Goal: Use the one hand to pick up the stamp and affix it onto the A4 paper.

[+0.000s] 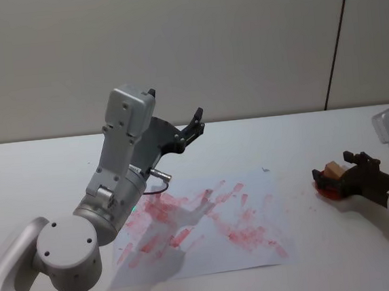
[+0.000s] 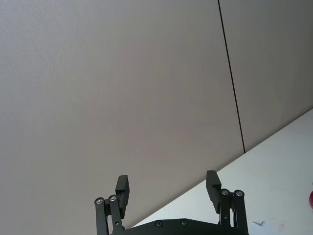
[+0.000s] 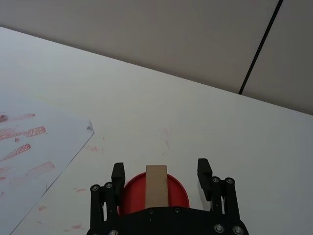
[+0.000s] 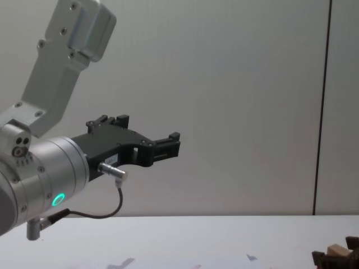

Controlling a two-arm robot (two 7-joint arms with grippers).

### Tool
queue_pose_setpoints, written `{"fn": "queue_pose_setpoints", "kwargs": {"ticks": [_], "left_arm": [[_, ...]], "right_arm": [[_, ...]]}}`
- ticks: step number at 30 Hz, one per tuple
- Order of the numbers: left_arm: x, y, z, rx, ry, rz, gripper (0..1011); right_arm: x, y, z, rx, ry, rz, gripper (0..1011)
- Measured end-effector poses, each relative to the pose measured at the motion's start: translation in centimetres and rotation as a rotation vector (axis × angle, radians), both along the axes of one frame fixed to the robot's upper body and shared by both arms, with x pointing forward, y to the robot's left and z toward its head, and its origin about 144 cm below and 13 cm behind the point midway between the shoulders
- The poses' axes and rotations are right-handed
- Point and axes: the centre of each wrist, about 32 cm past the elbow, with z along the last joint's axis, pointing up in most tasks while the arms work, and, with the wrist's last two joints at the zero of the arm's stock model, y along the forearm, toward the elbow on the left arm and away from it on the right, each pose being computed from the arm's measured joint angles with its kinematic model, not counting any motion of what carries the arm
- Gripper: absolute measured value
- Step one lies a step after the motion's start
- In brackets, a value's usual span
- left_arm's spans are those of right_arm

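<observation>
Left arm, left side of the head view: pale-grey boxy links bent up at the elbow, round joint housing at lower left. Left claw (image 1: 191, 125) is raised well above the table (image 1: 40, 172) and points toward the wall; in the left wrist view its fingers (image 2: 122, 190) are spread wide with nothing between them. In the chest view the same claw (image 4: 168, 147) sits mid-left, held level.

Centre of the head view: A4 paper (image 1: 208, 222), thin flat white sheet lying on the white table, covered in smeared red streaks and blotches. Its corner shows at the left edge of the right wrist view (image 3: 29, 161).

Right side of the head view: right claw (image 1: 337, 174) is low at the table, black fingers straddling the stamp (image 1: 333, 170), a small light-brown wooden block. The block stands on a flat red round disc (image 1: 323, 187). In the right wrist view the stamp (image 3: 156, 185) sits between the fingers (image 3: 203, 171) with clear gaps on both sides, so the claw is open and not gripping; red disc (image 3: 176, 191) under it. Chest view, lower right corner: stamp (image 4: 337, 250) just visible.
</observation>
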Motion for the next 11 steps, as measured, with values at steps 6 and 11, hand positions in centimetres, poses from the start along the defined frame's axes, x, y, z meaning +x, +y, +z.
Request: {"fn": "queue_pose_setpoints", "kwargs": {"ticks": [6,11], "left_arm": [[0.00,0.00,0.00,0.000,0.000,0.000,1001],[0.00,0.00,0.00,0.000,0.000,0.000,1001]], "right_arm": [[0.03,0.00,-0.03,-0.001,0.001,0.001,1001],[0.04,0.03,-0.05,-0.002,0.001,0.001,1001]]}}
